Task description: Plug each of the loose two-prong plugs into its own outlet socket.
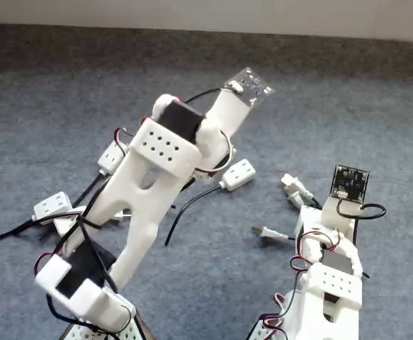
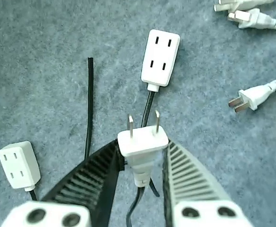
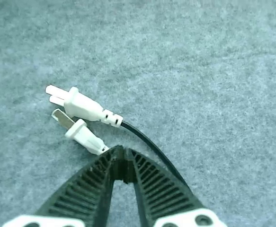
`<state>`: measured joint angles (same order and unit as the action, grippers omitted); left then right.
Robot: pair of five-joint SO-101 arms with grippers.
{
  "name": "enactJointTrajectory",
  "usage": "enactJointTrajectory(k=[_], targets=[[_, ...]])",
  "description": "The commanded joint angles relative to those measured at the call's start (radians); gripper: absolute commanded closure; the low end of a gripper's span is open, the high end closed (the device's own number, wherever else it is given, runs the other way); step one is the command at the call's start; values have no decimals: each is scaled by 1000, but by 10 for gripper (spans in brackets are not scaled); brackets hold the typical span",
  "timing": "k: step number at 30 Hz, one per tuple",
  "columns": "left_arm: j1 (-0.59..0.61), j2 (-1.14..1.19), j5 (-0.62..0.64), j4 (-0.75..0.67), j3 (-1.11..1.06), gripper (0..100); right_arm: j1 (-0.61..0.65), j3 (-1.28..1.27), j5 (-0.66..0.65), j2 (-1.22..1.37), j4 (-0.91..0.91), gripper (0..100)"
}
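Observation:
My left gripper [image 2: 142,150] is shut on a white two-prong plug [image 2: 142,139], whose prongs point toward a white outlet socket [image 2: 160,57] a short way ahead on the carpet; that same socket [image 1: 238,175] lies beside the left arm in the high view. My right gripper [image 3: 123,160] is shut, its tips just at the tail of a small white plug [image 3: 83,135]. A second white plug [image 3: 83,106] with a black cable lies right beside it. This pair [image 1: 295,188] sits in front of the right arm. Another loose plug [image 1: 266,232] [image 2: 256,94] lies between the arms.
More white sockets lie at the left [image 1: 112,156] [image 1: 52,205], one of them near my left gripper [image 2: 18,163]. A loose black cable end [image 2: 90,94] runs beside the held plug. Grey carpet [image 1: 348,120] covers the table, bare at the back and right.

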<state>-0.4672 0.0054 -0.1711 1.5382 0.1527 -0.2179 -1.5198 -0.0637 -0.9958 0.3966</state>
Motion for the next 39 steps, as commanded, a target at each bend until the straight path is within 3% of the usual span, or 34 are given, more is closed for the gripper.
enactJointTrajectory(k=[1, 7, 11, 18, 27, 31, 35, 39], targets=[[-15, -125, 6, -198, -186, 926, 8, 7, 6, -8, -21, 989], [-22, -340, 17, -531, -538, 927, 8, 7, 6, -8, -21, 989], [-24, -503, 112, -738, -746, 927, 8, 8, 6, -8, -21, 989], [-93, -808, 133, -1013, -1093, 927, 8, 8, 6, -8, -21, 989], [-99, -1161, 135, -1402, -1489, 928, 8, 12, 6, -8, -21, 989], [-99, -1270, 135, -1580, -1627, 998, 10, 39, 6, -8, -16, 989], [-99, -1334, 135, -1695, -1725, 994, 18, 113, 12, -8, 5, 989], [-99, -1359, 135, -1740, -1784, 994, 107, 248, 8, -8, 124, 991]])
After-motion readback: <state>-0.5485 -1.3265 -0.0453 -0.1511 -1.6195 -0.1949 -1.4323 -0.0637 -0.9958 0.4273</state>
